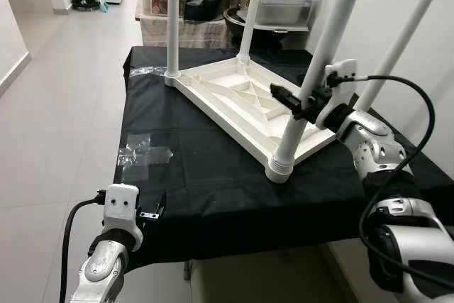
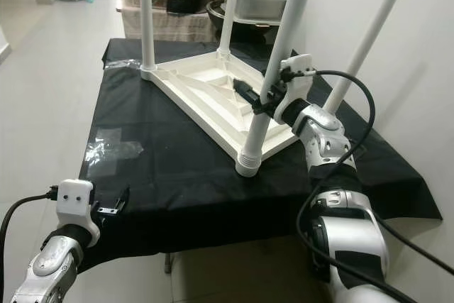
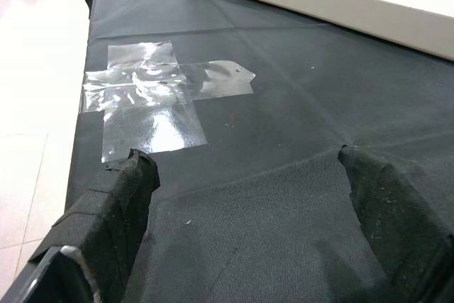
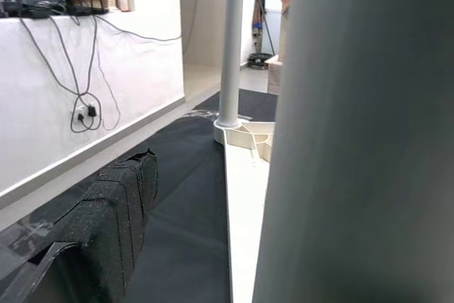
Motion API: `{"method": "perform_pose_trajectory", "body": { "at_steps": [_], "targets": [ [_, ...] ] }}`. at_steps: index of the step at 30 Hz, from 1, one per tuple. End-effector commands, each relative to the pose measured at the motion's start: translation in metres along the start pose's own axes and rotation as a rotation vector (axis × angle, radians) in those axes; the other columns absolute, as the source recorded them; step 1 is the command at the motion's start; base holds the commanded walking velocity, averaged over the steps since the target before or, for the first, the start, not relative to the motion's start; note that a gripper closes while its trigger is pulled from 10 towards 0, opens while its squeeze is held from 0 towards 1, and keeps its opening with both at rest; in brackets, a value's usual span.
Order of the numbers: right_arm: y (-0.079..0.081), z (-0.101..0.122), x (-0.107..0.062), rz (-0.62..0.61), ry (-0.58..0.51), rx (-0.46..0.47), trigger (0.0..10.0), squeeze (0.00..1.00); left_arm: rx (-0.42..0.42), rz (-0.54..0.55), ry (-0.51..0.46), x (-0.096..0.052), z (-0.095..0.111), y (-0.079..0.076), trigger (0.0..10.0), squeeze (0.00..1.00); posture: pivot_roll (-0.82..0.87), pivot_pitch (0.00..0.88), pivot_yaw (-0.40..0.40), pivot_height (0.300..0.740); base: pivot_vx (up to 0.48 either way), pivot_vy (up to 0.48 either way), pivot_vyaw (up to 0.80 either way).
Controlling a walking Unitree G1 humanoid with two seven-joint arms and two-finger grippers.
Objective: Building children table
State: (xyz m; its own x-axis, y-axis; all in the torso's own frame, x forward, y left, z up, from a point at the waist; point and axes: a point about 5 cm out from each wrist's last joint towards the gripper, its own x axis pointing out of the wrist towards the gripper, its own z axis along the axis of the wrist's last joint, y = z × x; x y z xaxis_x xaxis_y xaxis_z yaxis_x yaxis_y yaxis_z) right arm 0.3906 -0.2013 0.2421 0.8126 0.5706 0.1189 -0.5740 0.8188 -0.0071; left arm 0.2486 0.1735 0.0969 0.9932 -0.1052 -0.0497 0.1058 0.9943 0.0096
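Lying upside down on the black-covered table (image 1: 213, 196): one white children table (image 1: 241, 101), toward the far right part, its ribbed underside facing up. Standing up from its corners: four white legs, counted as one at the far left (image 1: 172, 19), one at the far middle (image 1: 250, 12), one at the near corner (image 1: 312, 76) and one at the right (image 1: 397, 44). Sitting in a ribbed collar at the near corner of the top, that near leg, and leaning a little to the right.

Reaching in from the right at the near leg: the right gripper (image 1: 306, 104), black fingers (image 1: 284, 97) lying against the tube about halfway up. Showing in the right wrist view, one finger (image 4: 113, 211) apart from the leg, with the grey tube very close on the other side; not possible to tell surely if squeezing the leg or only touching it.

Resting at the near left edge of the table: the left gripper (image 3: 248, 225), fingers (image 3: 117, 211) standing wide apart over bare black cloth, holding nothing.

Sticking on the cloth at the left, just beyond this gripper: one crossed patch of clear tape (image 1: 142, 154). Standing behind the table: storage boxes (image 1: 284, 5) and bags.
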Motion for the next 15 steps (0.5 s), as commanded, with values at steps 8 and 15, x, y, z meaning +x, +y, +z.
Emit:
{"method": "perform_pose_trajectory", "body": {
  "at_steps": [8,15],
  "targets": [
    [-0.004,0.008,0.005,0.081,0.048,-0.073,5.8,0.00,0.020,0.002,0.008,-0.002,-0.001,0.003,10.0,0.00,0.05,0.000,-0.134,0.740,0.000,0.000,0.00],
    [-0.010,0.008,0.004,0.051,0.072,-0.083,0.0,0.00,0.021,0.004,0.008,-0.003,-0.001,0.003,10.0,0.00,0.06,0.000,-0.143,0.740,0.000,0.000,0.00]
  ]
}}
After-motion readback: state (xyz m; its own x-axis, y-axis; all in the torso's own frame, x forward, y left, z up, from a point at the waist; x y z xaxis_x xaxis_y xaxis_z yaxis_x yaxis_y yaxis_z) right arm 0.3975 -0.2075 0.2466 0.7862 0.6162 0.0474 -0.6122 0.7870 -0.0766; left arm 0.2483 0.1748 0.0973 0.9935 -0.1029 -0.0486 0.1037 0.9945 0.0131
